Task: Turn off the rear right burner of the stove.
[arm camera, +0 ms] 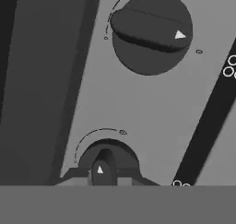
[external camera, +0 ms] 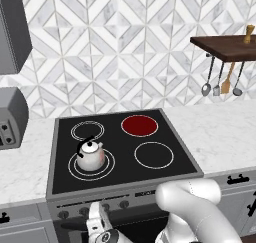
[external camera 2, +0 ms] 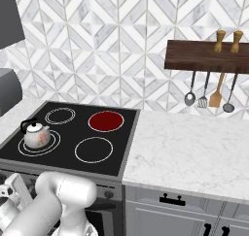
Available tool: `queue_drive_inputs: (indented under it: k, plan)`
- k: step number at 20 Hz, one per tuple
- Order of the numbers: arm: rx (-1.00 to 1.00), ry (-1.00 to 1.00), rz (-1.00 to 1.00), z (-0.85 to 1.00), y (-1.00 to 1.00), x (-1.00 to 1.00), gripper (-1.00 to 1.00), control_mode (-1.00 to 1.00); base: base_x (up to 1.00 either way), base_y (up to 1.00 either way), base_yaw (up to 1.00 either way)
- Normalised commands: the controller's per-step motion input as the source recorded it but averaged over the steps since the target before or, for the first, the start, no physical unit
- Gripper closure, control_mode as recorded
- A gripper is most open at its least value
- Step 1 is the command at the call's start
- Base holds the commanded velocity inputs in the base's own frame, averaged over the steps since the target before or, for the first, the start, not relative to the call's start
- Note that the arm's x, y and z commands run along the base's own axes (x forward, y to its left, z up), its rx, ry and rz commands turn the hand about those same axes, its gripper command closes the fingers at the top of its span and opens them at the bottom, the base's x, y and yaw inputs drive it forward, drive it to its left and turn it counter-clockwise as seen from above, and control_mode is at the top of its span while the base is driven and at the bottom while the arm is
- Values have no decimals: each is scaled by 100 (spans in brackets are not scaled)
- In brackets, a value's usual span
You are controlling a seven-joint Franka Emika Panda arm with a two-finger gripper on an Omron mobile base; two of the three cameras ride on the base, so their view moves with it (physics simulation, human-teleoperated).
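- We see the arm bent low, its gripper (external camera: 101, 227) at the knobs on the stove (external camera: 65, 122) front, left of the middle
- In the hand view a knob (arm camera: 105, 165) sits between the fingertips, seemingly clamped
- The rear right burner (external camera: 139, 125) glows red at the cooktop's back right corner
- A kettle (external camera: 90, 154) stands front left

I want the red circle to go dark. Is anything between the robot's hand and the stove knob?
Nothing visible is in the way. The gripper sits right at the knob on the stove front. The rear right burner glows red.
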Motion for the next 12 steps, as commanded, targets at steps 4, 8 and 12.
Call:
queue_drive_inputs:
  k: [4,8,12]
  plan:
    - [60,7,-17,25,-31,0,100,-100,0,0,0]
    - [63,9,-18,28,-27,0,100,-100,0,0,0]
    - [62,8,-17,26,-25,0,100,-100,0,0,0]
